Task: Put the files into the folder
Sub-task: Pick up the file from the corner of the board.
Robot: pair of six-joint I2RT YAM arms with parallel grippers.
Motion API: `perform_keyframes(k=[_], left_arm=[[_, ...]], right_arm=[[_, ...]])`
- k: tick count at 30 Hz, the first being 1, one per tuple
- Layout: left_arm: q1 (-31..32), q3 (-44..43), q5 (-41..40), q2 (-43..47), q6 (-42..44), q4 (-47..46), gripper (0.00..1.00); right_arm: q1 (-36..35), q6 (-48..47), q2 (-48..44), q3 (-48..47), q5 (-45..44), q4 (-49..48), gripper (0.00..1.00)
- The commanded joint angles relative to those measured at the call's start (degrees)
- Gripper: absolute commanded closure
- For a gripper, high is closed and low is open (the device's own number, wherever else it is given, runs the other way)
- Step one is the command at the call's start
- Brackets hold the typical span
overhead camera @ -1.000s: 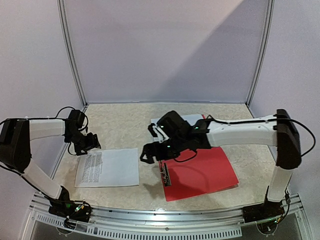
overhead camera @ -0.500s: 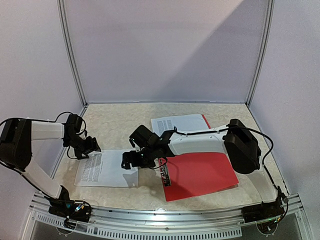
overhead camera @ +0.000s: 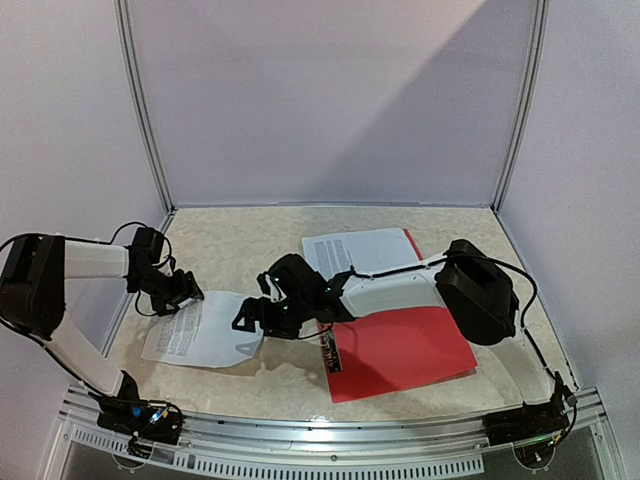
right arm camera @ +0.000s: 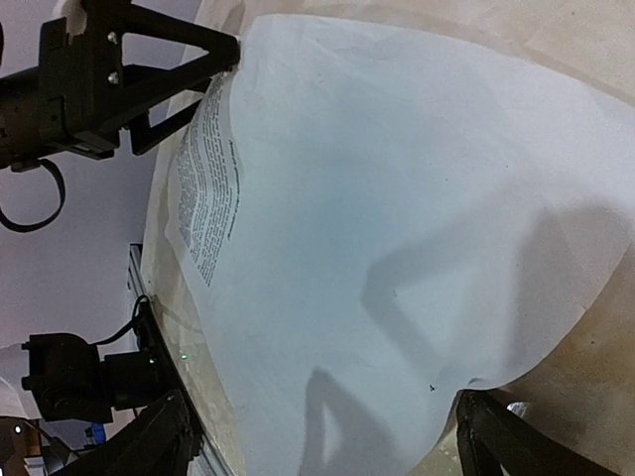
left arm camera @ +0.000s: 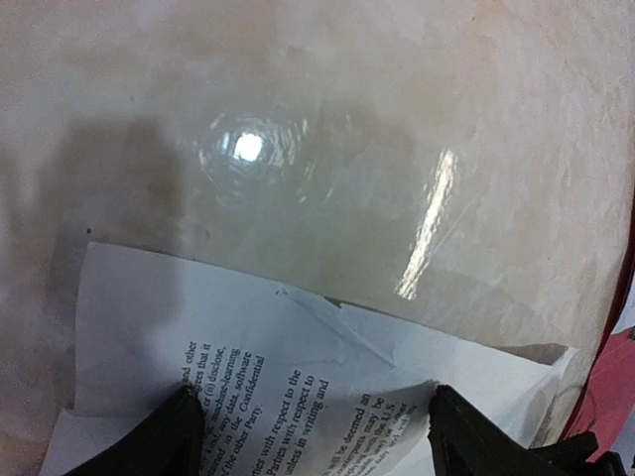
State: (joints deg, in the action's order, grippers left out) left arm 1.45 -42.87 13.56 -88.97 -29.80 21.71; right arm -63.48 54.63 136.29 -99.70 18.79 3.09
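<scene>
A white printed sheet (overhead camera: 195, 333) lies buckled on the table at the left. My left gripper (overhead camera: 183, 290) is open at its far left edge; in the left wrist view (left arm camera: 317, 441) the jaws stand wide apart with the raised sheet (left arm camera: 288, 357) between them. My right gripper (overhead camera: 250, 318) is open at the sheet's right edge; in the right wrist view (right arm camera: 327, 446) its jaws straddle the bulging sheet (right arm camera: 397, 218). The red folder (overhead camera: 405, 345) lies flat at the right, label strip (overhead camera: 330, 352) along its left edge. A second printed sheet (overhead camera: 360, 248) lies behind it.
The table's metal front rail (overhead camera: 320, 430) runs along the near edge. Grey walls and frame posts (overhead camera: 140, 110) close the back and sides. The right arm (overhead camera: 400, 285) stretches across the folder's far part. The left gripper's body (right arm camera: 109, 74) shows in the right wrist view.
My right arm has swung left from above the folder to the sheet's right edge. The sheet, flat before, has been pushed leftward and buckled. The left gripper has barely moved.
</scene>
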Motion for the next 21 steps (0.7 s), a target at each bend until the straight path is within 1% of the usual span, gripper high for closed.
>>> perform_keyframes(k=[1, 5, 7, 11, 14, 16, 19, 21], left_arm=[[-0.05, 2.89, 1.35, -3.57, 0.26, 1.97, 0.21], [-0.05, 2.97, 1.07, -3.71, 0.15, 2.05, 0.21], [0.03, 2.91, 0.92, -3.86, 0.14, 2.08, 0.21], [0.04, 2.88, 0.84, -3.92, 0.14, 2.15, 0.21], [0.11, 2.88, 0.83, -3.9, 0.11, 2.19, 0.21], [0.13, 2.88, 0.85, -3.76, 0.16, 2.15, 0.21], [0.21, 2.88, 0.64, -3.71, 0.14, 2.26, 0.21], [0.35, 2.89, 0.39, -3.54, 0.08, 2.27, 0.21]], right_arm=[[-0.39, 3.7, -3.28, 9.38, 1.77, -7.06, 0.07], [-0.44, 8.01, -8.16, 17.16, 2.91, -17.61, 0.07], [-0.66, 11.48, -9.8, 19.64, 2.8, -21.24, 0.07], [-1.24, 13.47, -10.14, 20.25, 1.83, -21.95, 0.07], [-1.4, 16.04, -8.7, 20.6, 1.82, -23.12, 0.09], [-1.46, 17.93, -7.76, 20.92, 2.08, -25.46, 0.13], [-1.71, 19.41, -6.07, 21.27, 2.4, -28.51, 0.27], [-1.92, 20.23, -5.78, 21.62, 2.12, -29.68, 0.34]])
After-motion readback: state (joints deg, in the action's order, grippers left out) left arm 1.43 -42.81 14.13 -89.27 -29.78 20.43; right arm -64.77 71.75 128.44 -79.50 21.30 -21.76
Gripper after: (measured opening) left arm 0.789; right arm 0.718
